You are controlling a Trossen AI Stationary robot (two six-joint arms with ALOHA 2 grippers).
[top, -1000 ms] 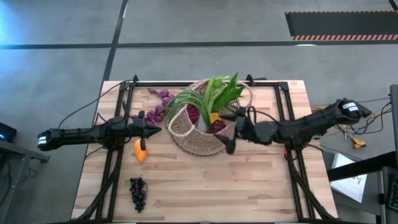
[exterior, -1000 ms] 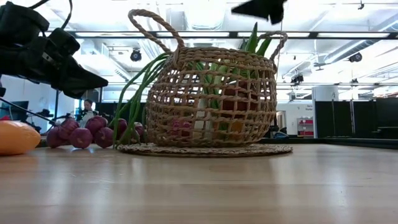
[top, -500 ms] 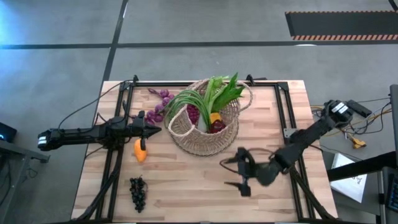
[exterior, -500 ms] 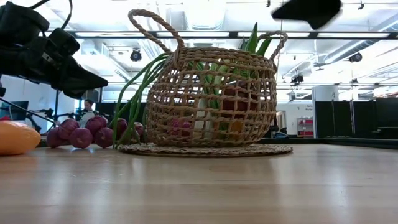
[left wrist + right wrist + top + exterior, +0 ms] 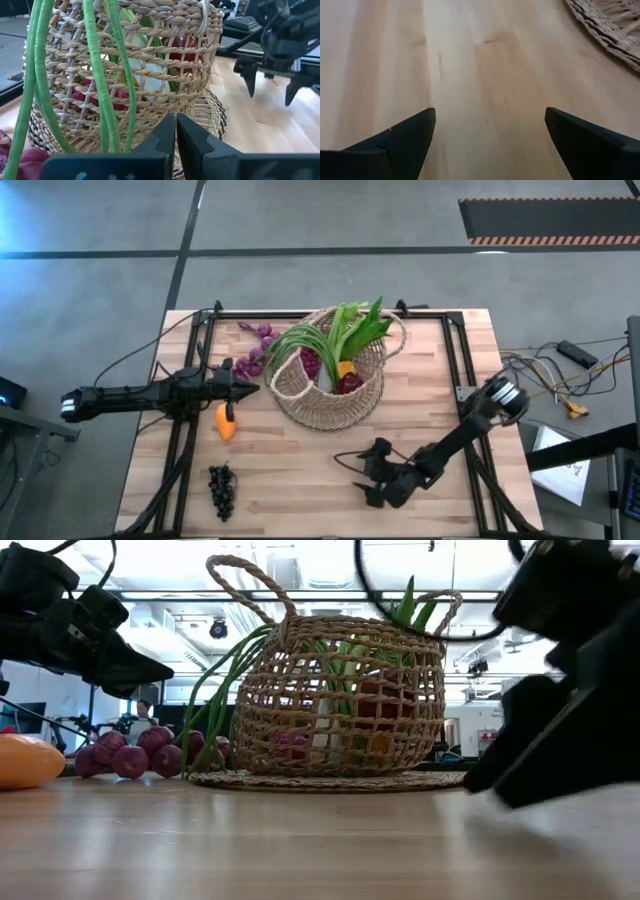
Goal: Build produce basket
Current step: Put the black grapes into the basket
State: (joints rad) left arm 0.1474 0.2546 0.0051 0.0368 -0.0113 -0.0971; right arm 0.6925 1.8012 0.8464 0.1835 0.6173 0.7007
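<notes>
The tan wicker basket (image 5: 330,380) stands on its flat woven base at the table's far middle; it also shows in the low view (image 5: 340,700) and the left wrist view (image 5: 125,65). In it are green leeks (image 5: 345,328), a dark red apple (image 5: 350,383), an orange fruit (image 5: 344,367) and purple grapes (image 5: 311,364). On the table lie a string of purple onions, an orange fruit (image 5: 226,423) and a dark grape bunch (image 5: 222,490). My left gripper (image 5: 250,387) is shut and empty, left of the basket. My right gripper (image 5: 370,473) is open and empty, low over the table near of the basket.
Bare wood (image 5: 300,490) lies between the dark grapes and my right gripper. A black frame rail (image 5: 455,370) runs along the table's right side, another (image 5: 190,380) along its left. Long scallion leaves (image 5: 100,75) hang outside the basket toward my left gripper.
My right gripper has gone from the basket's right rim toward the table's near edge and down, close to the table top, turning so it points toward the left. It has stayed open and empty. The basket and the fruit have kept still.
</notes>
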